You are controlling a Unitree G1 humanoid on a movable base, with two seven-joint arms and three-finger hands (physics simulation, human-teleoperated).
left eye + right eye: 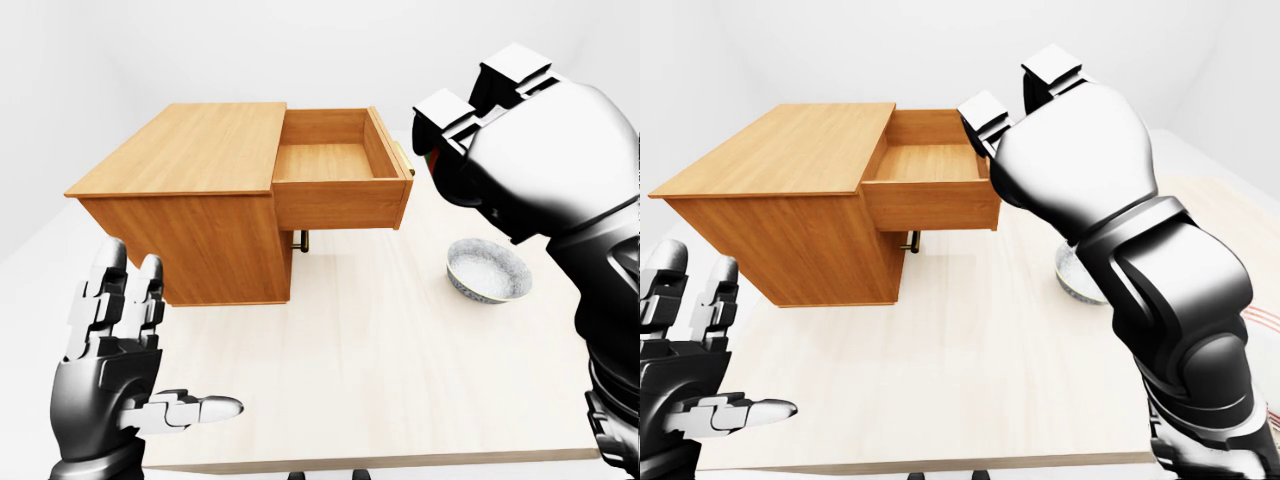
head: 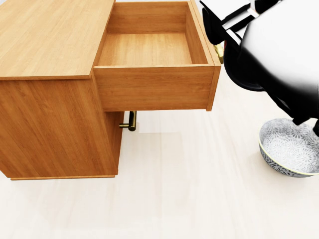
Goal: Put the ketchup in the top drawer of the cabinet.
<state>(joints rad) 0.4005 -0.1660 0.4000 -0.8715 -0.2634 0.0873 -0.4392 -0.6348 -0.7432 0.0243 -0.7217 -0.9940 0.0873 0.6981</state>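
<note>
The wooden cabinet [image 2: 50,99] stands at the left of the head view with its top drawer [image 2: 149,50] pulled out and empty. My right hand [image 1: 445,140] is raised beside the drawer's right wall, its back toward the cameras and its fingers curled. Only a sliver of the red and green ketchup bottle [image 1: 427,160] shows under those fingers; the hand hides the rest. My left hand [image 1: 130,370] hangs low at the left of the left-eye view, fingers spread, holding nothing.
A patterned bowl [image 2: 289,147] sits on the pale table [image 2: 189,199] under my right arm. A brass handle [image 2: 218,50] juts from the drawer's face, and another [image 2: 130,121] from the shut lower drawer. The table's near edge [image 1: 380,462] runs along the bottom.
</note>
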